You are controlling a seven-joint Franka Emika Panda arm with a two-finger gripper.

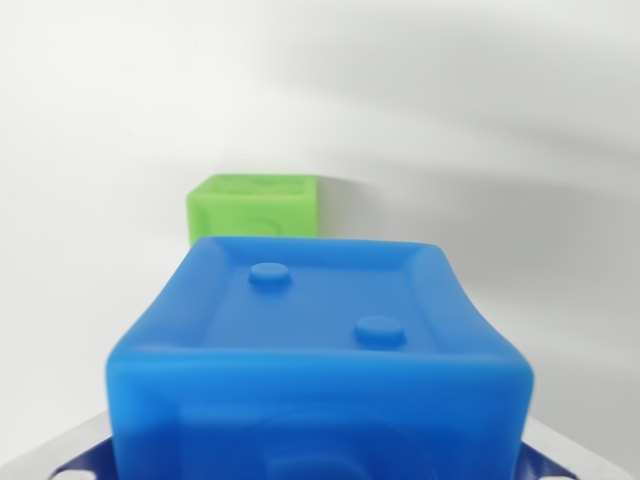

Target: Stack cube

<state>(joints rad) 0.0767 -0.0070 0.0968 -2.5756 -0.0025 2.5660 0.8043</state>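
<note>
Your wrist view: blue cube (320, 350) fills lower centre, very close to camera. Top face recessed, raised rim, two round studs on it. Squarish block, no clear long axis; near face square-on to camera, top face running away from you. Green cube (255, 207) sits behind it on white surface (500, 120), slightly toward wrist view's left, lower part hidden by blue cube. Contact between cubes: cannot tell. Gripper parts visible at the bottom edge; gripper is clamped on the blue cube.
</note>
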